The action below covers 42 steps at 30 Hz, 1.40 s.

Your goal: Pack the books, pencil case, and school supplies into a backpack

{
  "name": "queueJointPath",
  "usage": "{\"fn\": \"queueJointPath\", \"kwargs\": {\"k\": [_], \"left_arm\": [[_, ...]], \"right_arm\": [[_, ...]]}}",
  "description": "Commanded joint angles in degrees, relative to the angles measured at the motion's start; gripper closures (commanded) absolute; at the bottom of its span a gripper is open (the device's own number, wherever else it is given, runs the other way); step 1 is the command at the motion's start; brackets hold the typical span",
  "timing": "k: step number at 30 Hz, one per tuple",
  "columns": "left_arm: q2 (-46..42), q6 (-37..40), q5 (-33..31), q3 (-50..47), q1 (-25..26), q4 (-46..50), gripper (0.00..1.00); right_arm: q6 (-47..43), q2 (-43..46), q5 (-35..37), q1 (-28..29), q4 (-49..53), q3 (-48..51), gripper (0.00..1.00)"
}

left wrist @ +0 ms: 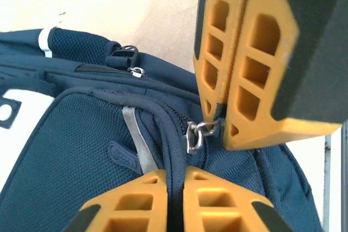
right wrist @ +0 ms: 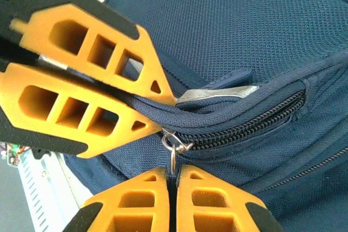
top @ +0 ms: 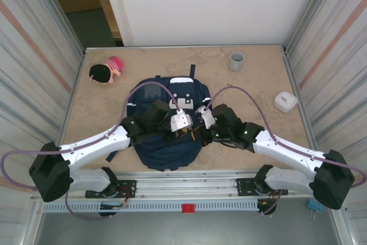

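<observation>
The navy backpack (top: 166,147) lies flat in the middle of the table, with both grippers down near its middle. My left gripper (left wrist: 175,173) is shut on a raised fabric seam (left wrist: 169,134) beside the zipper. My right gripper (right wrist: 173,171) is shut on the metal zipper pull (right wrist: 175,146), whose ring stands between the fingertips. From above, the left gripper (top: 182,130) and right gripper (top: 199,131) sit almost tip to tip. The zipper (right wrist: 261,117) runs open to the right of the pull. The books, pencil case and school supplies are out of view.
A grey cup (top: 236,60) stands at the back right, and a small rounded white box (top: 285,101) lies near the right wall. A pink and black plush toy (top: 106,71) lies at the back left. Metal walls close in both sides of the table (top: 97,107).
</observation>
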State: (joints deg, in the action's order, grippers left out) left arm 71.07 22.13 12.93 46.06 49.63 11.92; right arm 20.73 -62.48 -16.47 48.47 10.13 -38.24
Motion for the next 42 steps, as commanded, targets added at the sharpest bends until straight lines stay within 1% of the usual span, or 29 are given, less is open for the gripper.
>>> {"fn": "queueJointPath", "kwargs": {"k": [1,4,6,11,13,14,17,21,25,28,31,33,34,36,38,40,42], "left_arm": [[-2.1,2.5,-2.1,-1.1,-0.6,1.6,0.96],[-3.2,3.3,1.0,-1.5,-0.6,1.6,0.97],[-3.5,3.3,2.8,-1.7,-0.6,1.7,0.98],[-4.2,3.4,2.8,-1.9,-0.6,2.1,1.0],[-4.9,3.8,4.5,-2.0,-0.6,2.4,1.0],[-5.4,4.1,6.0,-2.1,-0.6,2.4,1.0],[-7.3,6.0,13.0,-3.3,0.1,1.0,0.99],[-9.1,6.6,13.7,-5.2,0.8,-2.3,0.99],[-9.5,7.5,14.7,-6.2,0.8,-3.1,0.99],[-9.6,7.5,13.2,-6.5,0.8,-3.0,0.99],[-9.6,8.0,11.8,-6.7,0.8,-2.5,0.99],[-9.6,8.6,11.4,-6.7,0.8,-1.9,0.99],[-9.6,8.9,10.7,-6.6,0.8,-1.7,0.99],[-9.1,9.0,8.2,-6.0,0.8,-0.8,0.99],[-7.8,11.1,7.3,-4.1,0.8,3.6,0.99],[-6.9,12.8,6.6,-2.6,0.8,7.4,0.98],[-6.8,13.5,5.3,-1.9,0.8,8.9,0.98]], "right_arm": [[1.3,2.7,2.5,-0.8,1.1,-2.4,1.0],[4.2,2.5,9.7,-1.2,3.3,-2.8,1.0],[6.0,2.9,11.4,-2.2,3.1,-2.2,1.0],[9.7,3.6,14.0,-7.0,3.5,-0.7,1.0],[11.0,3.3,15.0,-8.7,3.0,-0.1,1.0],[11.6,2.8,15.5,-9.1,2.3,0.1,1.0],[14.3,0.4,15.9,-10.0,-1.3,1.0,1.0],[16.1,-4.2,15.7,-10.0,-4.0,0.0,1.0],[16.1,-6.3,14.2,-10.0,-5.3,-1.0,1.0],[15.5,-6.2,12.2,-10.0,-6.1,-1.0,1.0],[12.7,-4.7,8.8,-10.1,-6.3,-0.6,1.0],[7.9,-3.9,3.7,-10.3,-4.9,-1.1,1.0],[4.5,-3.9,0.4,-10.3,-2.8,-2.0,1.0],[-1.5,-4.1,-3.7,-10.2,1.7,-3.5,1.0],[-8.0,-4.1,-8.2,-11.1,4.4,-4.0,1.0],[-12.2,-4.5,-14.2,-12.9,5.6,-4.5,1.0],[-15.3,-5.4,-17.5,-13.6,7.4,-5.9,1.0]]}}
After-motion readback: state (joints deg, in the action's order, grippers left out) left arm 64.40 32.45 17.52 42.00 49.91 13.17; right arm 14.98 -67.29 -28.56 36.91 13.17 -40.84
